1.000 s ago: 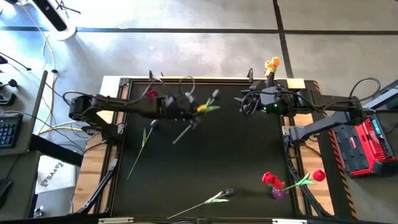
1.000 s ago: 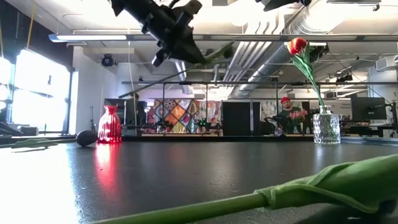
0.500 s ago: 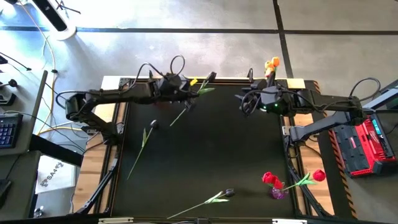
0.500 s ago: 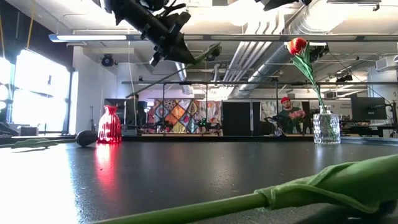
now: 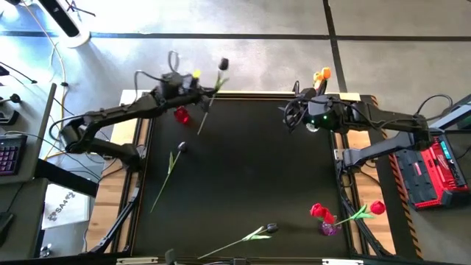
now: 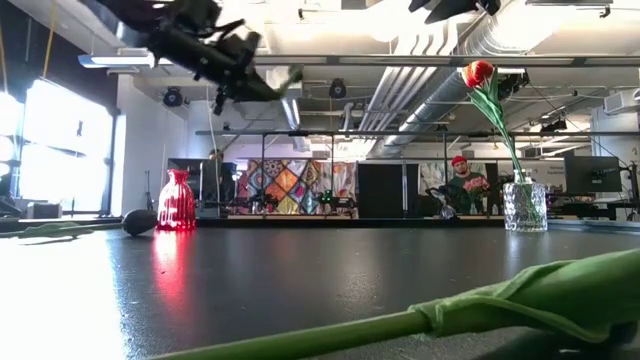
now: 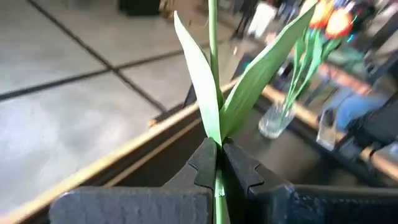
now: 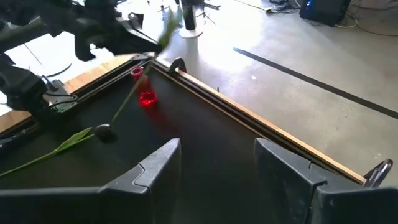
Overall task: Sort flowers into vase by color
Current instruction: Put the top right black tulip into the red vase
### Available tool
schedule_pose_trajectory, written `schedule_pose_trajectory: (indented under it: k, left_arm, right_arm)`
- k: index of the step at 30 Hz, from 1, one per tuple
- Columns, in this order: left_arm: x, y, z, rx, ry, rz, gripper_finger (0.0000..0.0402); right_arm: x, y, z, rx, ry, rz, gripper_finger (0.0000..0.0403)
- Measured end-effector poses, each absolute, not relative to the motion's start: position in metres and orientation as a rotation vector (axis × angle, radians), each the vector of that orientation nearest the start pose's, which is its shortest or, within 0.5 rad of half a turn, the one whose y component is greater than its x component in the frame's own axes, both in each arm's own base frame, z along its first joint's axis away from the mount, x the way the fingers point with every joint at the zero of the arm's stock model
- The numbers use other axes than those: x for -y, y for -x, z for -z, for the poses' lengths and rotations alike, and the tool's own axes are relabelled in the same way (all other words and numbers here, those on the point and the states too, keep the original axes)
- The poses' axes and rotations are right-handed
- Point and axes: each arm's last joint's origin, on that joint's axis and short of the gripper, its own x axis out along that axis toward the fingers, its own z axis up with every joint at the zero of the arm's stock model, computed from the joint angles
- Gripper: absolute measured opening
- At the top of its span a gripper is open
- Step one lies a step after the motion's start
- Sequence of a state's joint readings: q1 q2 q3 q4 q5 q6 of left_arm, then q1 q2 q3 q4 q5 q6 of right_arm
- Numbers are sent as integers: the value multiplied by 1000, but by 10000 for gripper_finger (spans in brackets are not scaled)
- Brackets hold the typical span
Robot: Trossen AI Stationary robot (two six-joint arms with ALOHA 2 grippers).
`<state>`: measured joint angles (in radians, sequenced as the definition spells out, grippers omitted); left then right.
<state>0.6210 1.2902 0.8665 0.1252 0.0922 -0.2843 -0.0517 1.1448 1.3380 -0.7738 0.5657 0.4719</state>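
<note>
My left gripper (image 5: pixel 197 88) is high over the table's far left corner, shut on a black-headed tulip (image 5: pixel 223 64). The tulip's stem end (image 5: pixel 199 131) hangs in the air beside the small red vase (image 5: pixel 181 114). My right gripper (image 8: pixel 217 165) is open and hovers at the far right, near the clear vase of orange tulips (image 5: pixel 321 76). A second black tulip (image 5: pixel 181 148) lies flat on the left of the table. A third (image 5: pixel 270 228) lies along the near edge. Red tulips stand in a vase (image 5: pixel 324 219) at the near right. My left gripper pinches the tulip's green stem (image 7: pixel 216 163) between its two fingers, right where the two long leaves (image 7: pixel 202 81) branch off. The flower is lifted clear of the table and tilted. Its black head points out past the far edge and its stem end points back over the table.
The wooden far rail (image 5: pixel 250 94) runs under the held flower. In the low view the red vase (image 6: pixel 177 200) stands far left and the clear vase (image 6: pixel 524 206) far right, with people in the room behind. A thick green stem (image 6: pixel 500 295) lies close before that camera.
My left gripper has carried the black tulip from over the table's middle toward the far left corner, rising a little. The flower has swung about, so its head now reaches beyond the far edge and its stem end is near the red vase. My right arm has kept still.
</note>
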Motion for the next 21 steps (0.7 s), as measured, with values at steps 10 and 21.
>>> schedule_pose_trajectory:
  k: [10, 21]
  left_arm:
    - [-152, -234, -302, 38, 277, -101, 0]
    - [-118, -251, -308, 57, 201, 156, 0]
  right_arm:
    - [51, -258, -406, -246, -393, 430, 192]
    - [65, -316, -389, -128, -326, 264, 192]
